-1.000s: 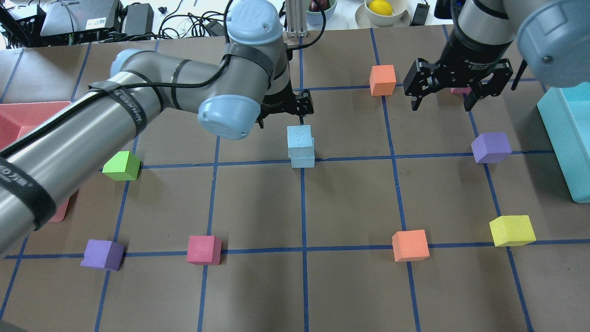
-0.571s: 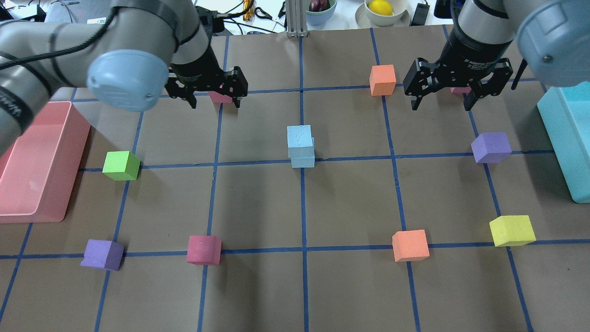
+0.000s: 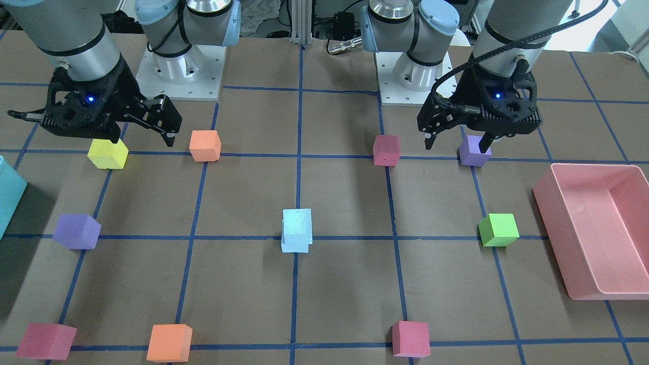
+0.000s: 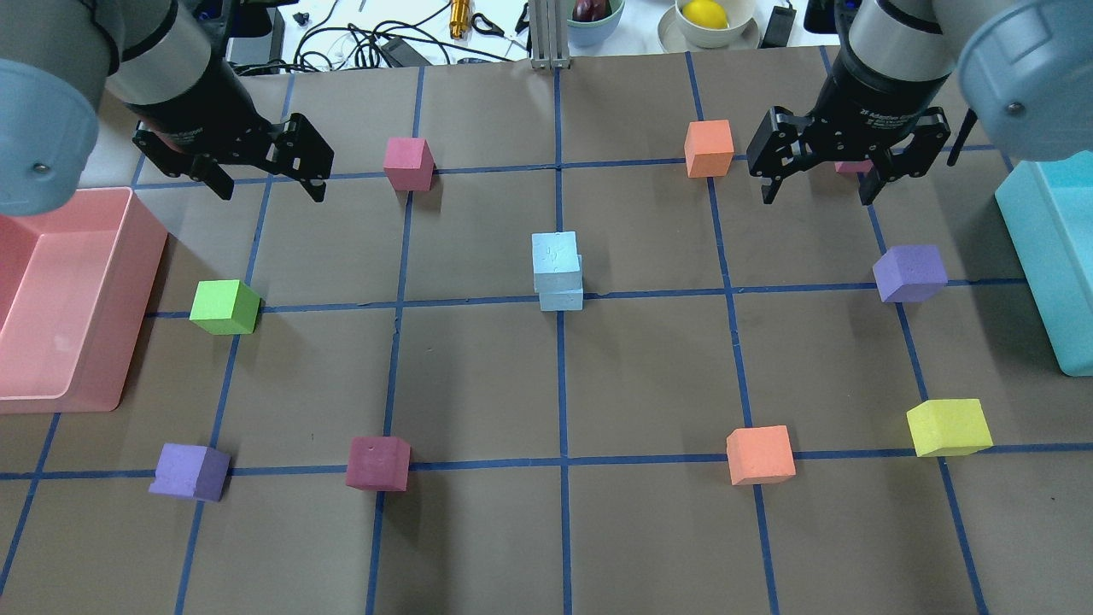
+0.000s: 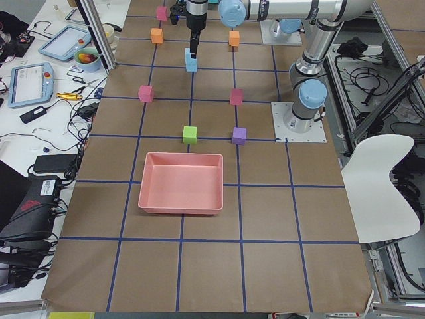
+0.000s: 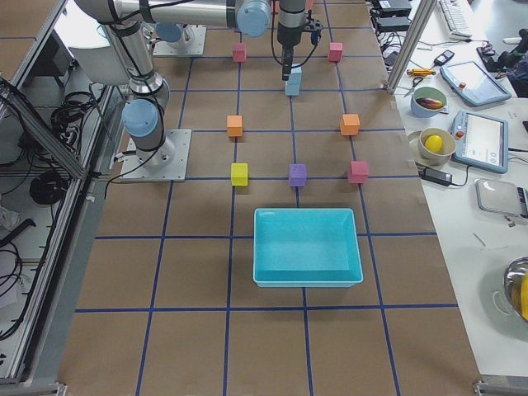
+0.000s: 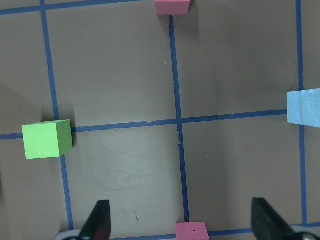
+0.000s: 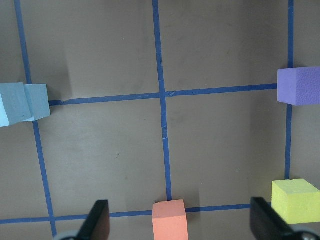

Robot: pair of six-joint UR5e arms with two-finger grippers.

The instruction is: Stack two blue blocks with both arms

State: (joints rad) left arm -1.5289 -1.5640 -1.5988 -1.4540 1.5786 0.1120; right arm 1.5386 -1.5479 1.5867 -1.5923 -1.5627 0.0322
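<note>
The two pale blue blocks stand stacked at the table's middle: the upper block point(image 4: 555, 252) sits on the lower block point(image 4: 564, 300), slightly offset. The stack also shows in the front view point(image 3: 297, 225). My left gripper point(image 4: 271, 190) is open and empty, far left of the stack and above the table. My right gripper point(image 4: 817, 196) is open and empty, far right of the stack. The left wrist view shows a blue block point(image 7: 304, 107) at its right edge. The right wrist view shows the stack point(image 8: 22, 102) at its left edge.
A pink bin point(image 4: 128, 299) stands at the left edge and a teal bin point(image 4: 1050, 256) at the right. Loose cubes lie around: green point(image 4: 225, 306), magenta point(image 4: 408, 162), orange point(image 4: 709, 148), purple point(image 4: 910, 273), yellow point(image 4: 948, 426), orange point(image 4: 760, 454).
My left arm has drawn back from just behind the stack to the far left. The stack stands free and unmoved. My right arm has not moved.
</note>
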